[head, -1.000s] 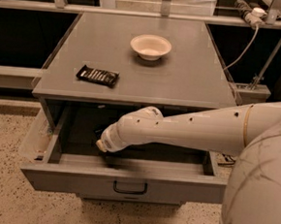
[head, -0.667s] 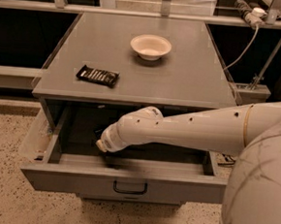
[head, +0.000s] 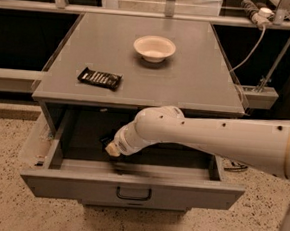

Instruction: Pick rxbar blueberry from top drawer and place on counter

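Note:
The top drawer (head: 69,184) of the grey cabinet is pulled open and its inside is dark. My white arm reaches in from the right, and my gripper (head: 108,144) is low inside the drawer, left of centre. A small dark shape shows at its tip, but I cannot tell what it is. The rxbar blueberry cannot be made out for certain. The counter (head: 203,82) is the flat grey top above the drawer.
A black-wrapped bar with bold white lettering (head: 100,78) lies on the counter near its front left. A white bowl (head: 154,48) stands at the back centre. The drawer's loop handle (head: 134,193) is centred on its front. Dark shelving and cables lie behind.

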{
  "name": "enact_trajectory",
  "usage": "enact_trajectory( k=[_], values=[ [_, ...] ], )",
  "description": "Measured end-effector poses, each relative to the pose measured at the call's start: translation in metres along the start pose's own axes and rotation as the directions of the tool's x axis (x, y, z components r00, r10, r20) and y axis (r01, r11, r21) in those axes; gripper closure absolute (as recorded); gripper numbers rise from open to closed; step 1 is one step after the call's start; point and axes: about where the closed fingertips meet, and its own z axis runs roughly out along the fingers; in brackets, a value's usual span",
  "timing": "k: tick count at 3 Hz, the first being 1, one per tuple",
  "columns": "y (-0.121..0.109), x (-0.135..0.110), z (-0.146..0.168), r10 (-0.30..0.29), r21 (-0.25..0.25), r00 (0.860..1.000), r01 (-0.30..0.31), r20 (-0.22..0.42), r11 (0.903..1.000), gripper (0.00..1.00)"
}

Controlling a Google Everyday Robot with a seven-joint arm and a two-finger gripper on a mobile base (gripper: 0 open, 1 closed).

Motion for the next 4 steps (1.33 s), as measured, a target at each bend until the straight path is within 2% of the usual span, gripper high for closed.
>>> enact_trajectory(
  k=[1, 2, 3, 4],
  values=[
    [0.000, 0.012, -0.065, -0.008, 0.090, 1.000, 0.006, 0.019, 0.9959, 1.00],
    [0.009, 0.031, -0.116, 0.037, 0.185, 0.998, -0.046, 0.047, 0.9816, 1.00],
    [0.022, 0.044, -0.166, 0.065, 0.289, 0.996, -0.079, 0.059, 0.9540, 1.00],
    [0.025, 0.035, -0.180, 0.048, 0.315, 0.996, -0.068, 0.071, 0.9468, 1.00]
  ],
)
